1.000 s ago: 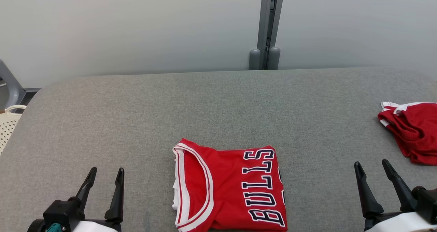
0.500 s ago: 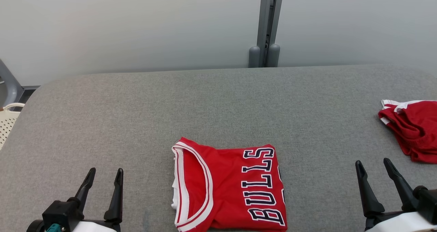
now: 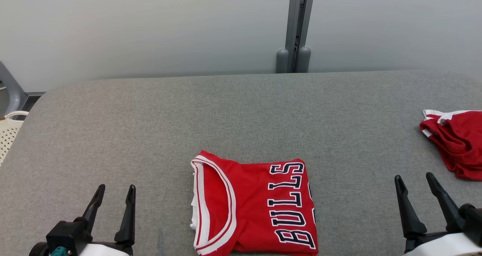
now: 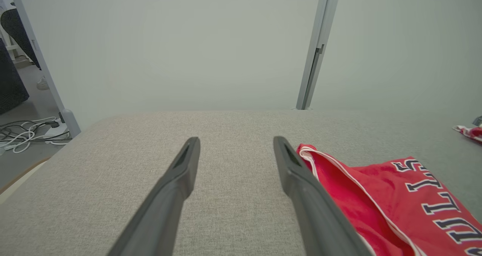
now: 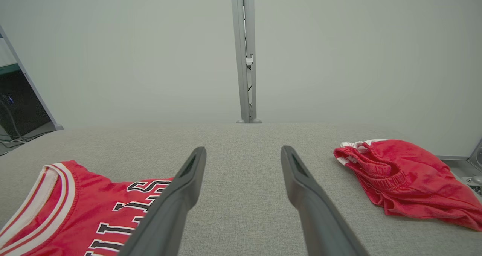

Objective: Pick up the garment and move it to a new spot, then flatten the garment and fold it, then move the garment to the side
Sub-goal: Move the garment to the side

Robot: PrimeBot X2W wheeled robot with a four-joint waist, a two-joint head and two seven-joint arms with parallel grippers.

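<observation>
A red jersey (image 3: 256,207) with white trim and "BULLS" lettering lies folded into a neat rectangle on the grey table, near its front edge at the middle. My left gripper (image 3: 116,189) stands open to the jersey's left, apart from it and holding nothing. My right gripper (image 3: 413,177) stands open to its right, also holding nothing. The left wrist view has the open left gripper (image 4: 236,141) with the jersey (image 4: 395,195) just right of its right finger. In the right wrist view, the open right gripper (image 5: 243,150) sits between the jersey (image 5: 75,203) and crumpled red shorts (image 5: 403,177).
The crumpled red shorts (image 3: 457,143) lie at the table's right edge. A white perforated basket (image 3: 9,133) stands off the left end of the grey padded table (image 3: 241,113). A grey post (image 3: 295,26) rises against the pale wall behind.
The head view has shifted slightly. The jersey, the shorts and both open grippers stay where they were.
</observation>
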